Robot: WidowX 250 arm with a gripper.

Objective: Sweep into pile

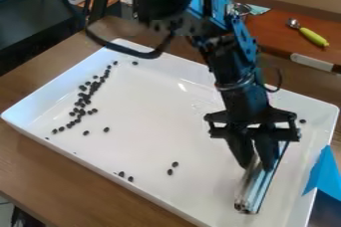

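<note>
Our gripper (259, 165) has its fingers closed on a long, shiny bar (252, 191), pinching it near its upper part, so that most of it slants down toward the camera, its lower end in the near right part of the tray (153, 116). We see its long axis run from the upper right to the lower left of the view.

Just beside the bar, on its right, lies a lone bean (302, 121). Out to the left we find a loose pair (175, 164), then some stray beans (130, 178) along the near wall. Well apart, across the white floor, most of the dark beans (82, 112) lie in a ragged band by the left wall, roughly in line with the bar's own slant.

That match matters most, we judge: the blade already faces the beans broadside, so we need to carry it leftward more than turn it. We might roll beans past its ends if it tilts.
</note>
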